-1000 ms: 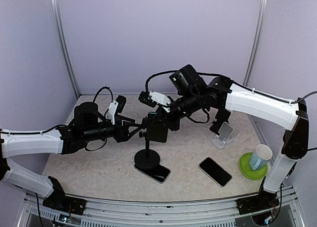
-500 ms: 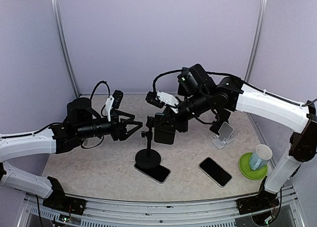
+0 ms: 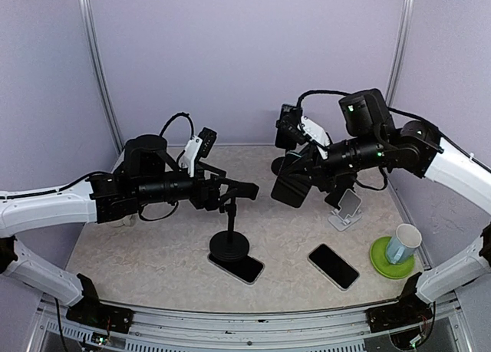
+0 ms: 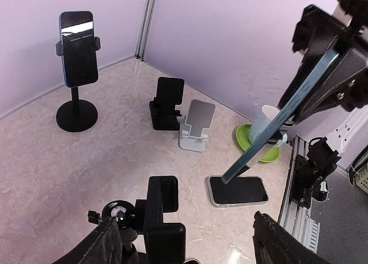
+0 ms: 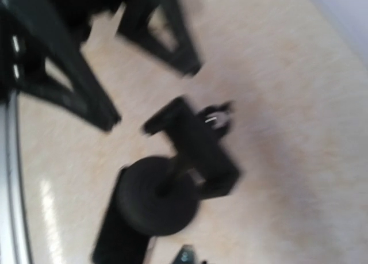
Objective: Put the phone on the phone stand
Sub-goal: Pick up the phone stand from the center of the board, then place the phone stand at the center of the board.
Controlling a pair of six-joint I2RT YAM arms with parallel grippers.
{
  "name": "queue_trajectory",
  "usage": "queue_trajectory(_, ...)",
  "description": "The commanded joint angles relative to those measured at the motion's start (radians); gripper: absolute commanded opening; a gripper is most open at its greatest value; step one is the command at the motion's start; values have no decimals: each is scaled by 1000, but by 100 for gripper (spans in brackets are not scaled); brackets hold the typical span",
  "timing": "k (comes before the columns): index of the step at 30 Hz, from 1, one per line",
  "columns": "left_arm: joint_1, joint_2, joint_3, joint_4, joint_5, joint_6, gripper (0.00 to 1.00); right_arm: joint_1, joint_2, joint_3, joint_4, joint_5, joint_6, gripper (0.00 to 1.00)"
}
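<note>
1. Grips the flat dark rectangular phone with a bluish edge [image 3: 288,192] in the right gripper [image 3: 301,176], jaws clamped on it; holds it tilted in the air, right of table centre.
2. Has that phone apart from the black pole stand with round base and clamp head [image 3: 229,247], up and to its right, not on it.
3. Shows the stand upright at table centre, clamp head bare.
4. Holds the left gripper [image 3: 236,186] out level just above the clamp head, jaws spread wide, nothing between them; cannot tell if a tip touches the stand.
5. Shows both black fingers [image 4: 107,245] at the lower corners of the left wrist view, clamp head low between them.
6. Shows a second dark phone [image 3: 245,269] lying flat, partly under the round base on its near right side.
7. Shows a third dark phone with a pale rim [image 3: 333,265] flat on the beige marbled table [image 3: 138,245], between the stand and a green round plate [image 3: 380,264]; has a pale cup [image 3: 403,241] upright on that plate.
8. Shows a white folding stand with a silvery plate [image 3: 347,206] near the table's right side; has a small black block stand [image 4: 167,100] just beside it in the left wrist view.
9. Catches, far back in the left wrist view, another black pole stand [image 4: 75,115] upright with a dark clamped phone [image 4: 78,51] in its head.
10. Gives only blur from the right wrist: round base, clamp head, the phone under the base.
</note>
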Motion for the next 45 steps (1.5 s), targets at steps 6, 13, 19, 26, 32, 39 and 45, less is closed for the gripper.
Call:
queue_trajectory(6,-16,112,139,-180,-125,-8,66,-23,-94,-47,90,30,37,0)
queue_trajectory(13,-34,138,171,-211,-135,-9,43,-28,-90,-63,101,36,27,0)
queue_trajectory(19,-40,131,165,-212,-142,-18,22,-32,-83,-75,111,35,22,0)
queue_trajectory(26,-46,119,127,-173,-146,-31,14,-36,-74,-79,123,30,22,0)
queue_trajectory(32,-53,79,-7,-17,-146,-51,10,-38,-65,-81,134,22,27,0)
queue_trajectory(39,-72,29,-145,124,-185,-109,6,-37,-54,-78,138,19,27,0)
queue_trajectory(45,-104,23,-192,194,-243,-122,6,-37,-50,-72,140,15,30,0)
